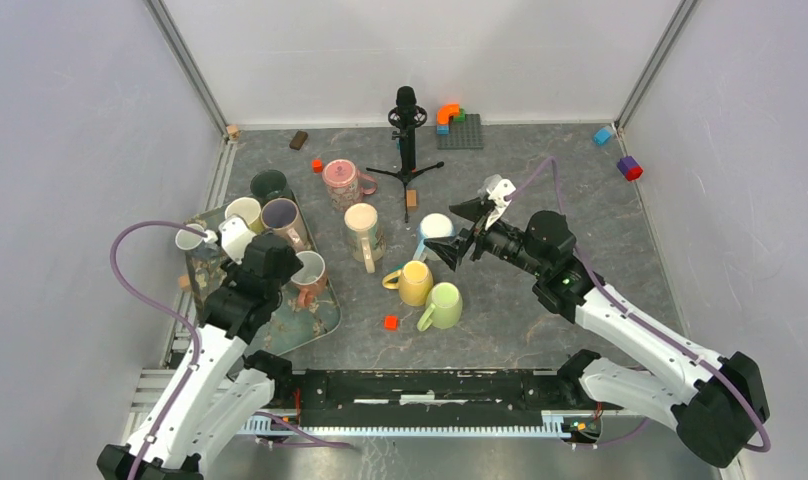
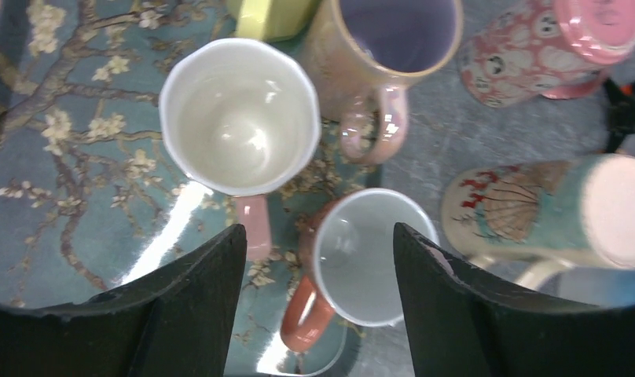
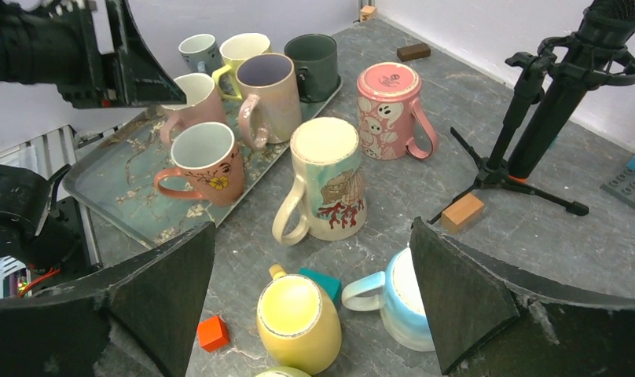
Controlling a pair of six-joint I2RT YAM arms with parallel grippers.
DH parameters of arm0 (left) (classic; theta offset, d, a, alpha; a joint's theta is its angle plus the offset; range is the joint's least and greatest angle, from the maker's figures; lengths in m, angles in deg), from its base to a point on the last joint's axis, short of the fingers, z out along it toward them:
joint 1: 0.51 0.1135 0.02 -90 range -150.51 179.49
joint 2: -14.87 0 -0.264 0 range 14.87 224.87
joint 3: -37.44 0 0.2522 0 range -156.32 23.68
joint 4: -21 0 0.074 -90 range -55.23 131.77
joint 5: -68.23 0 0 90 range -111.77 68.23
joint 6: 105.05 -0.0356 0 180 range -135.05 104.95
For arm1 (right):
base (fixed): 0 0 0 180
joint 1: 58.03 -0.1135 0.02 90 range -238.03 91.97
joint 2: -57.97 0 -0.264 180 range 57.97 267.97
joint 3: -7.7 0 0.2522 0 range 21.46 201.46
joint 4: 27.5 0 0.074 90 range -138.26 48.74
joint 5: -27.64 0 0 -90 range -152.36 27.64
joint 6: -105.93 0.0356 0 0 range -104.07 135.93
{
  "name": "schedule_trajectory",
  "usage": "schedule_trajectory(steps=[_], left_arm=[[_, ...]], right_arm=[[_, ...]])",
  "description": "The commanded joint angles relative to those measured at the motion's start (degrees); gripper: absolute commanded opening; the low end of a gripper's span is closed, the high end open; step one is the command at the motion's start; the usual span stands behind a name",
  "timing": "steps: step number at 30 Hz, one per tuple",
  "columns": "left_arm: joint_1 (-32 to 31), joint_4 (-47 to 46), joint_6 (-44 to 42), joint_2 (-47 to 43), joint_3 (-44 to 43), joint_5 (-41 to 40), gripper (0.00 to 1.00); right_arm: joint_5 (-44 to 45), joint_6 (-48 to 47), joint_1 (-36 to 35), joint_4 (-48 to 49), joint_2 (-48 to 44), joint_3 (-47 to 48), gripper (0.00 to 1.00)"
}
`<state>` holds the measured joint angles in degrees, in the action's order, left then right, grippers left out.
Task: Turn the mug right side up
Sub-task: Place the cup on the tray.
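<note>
One orange-handled mug [image 2: 365, 263] stands upright, mouth up, below the spread left hand [image 2: 318, 232].

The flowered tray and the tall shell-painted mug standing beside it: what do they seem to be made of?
Flowered tray: probably lacquered metal or hard plastic, hard to tell which; its printed blossom surface mirrors the light in a bright streak. Shell-painted mug: most likely glazed ceramic; it has a thick handle, a soft shine on the painted side, and a duller base ring facing up.
</note>
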<state>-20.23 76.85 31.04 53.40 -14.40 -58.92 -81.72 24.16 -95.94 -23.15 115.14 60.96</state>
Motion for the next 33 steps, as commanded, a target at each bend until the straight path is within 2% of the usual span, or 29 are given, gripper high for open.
schedule_trajectory(steps=[1,5,10,15,20,27,33], left_arm=[[0.2,1.1,-5.5,1.0,-6.7,8.6,0.78],[0.1,1.3,-9.6,2.2,-10.9,16.0,0.88],[-0.3,0.8,-12.6,4.4,-14.3,26.5,0.99],[-2.8,-1.2,-13.4,6.1,-13.9,31.8,1.00],[-7.0,-4.0,-12.9,6.7,-12.1,34.8,1.00],[-14.3,-6.9,-12.6,7.1,-9.7,38.6,1.00],[-24.3,-12.3,-10.2,8.9,-5.5,39.1,1.00]], right_arm=[[2.7,0.0,-0.4,-0.8,1.0,1.2,0.98],[6.2,-0.6,-0.5,-2.8,2.2,1.9,0.98],[14.5,-0.2,-0.5,-10.0,5.7,6.9,0.98],[20.7,3.0,-0.5,-17.4,8.7,10.6,0.98],[20.7,8.0,-1.4,-19.9,9.1,9.2,0.98],[33.9,14.0,-11.9,-28.6,7.3,5.8,0.98],[46.5,24.6,-21.4,-35.4,4.8,1.8,0.98]])
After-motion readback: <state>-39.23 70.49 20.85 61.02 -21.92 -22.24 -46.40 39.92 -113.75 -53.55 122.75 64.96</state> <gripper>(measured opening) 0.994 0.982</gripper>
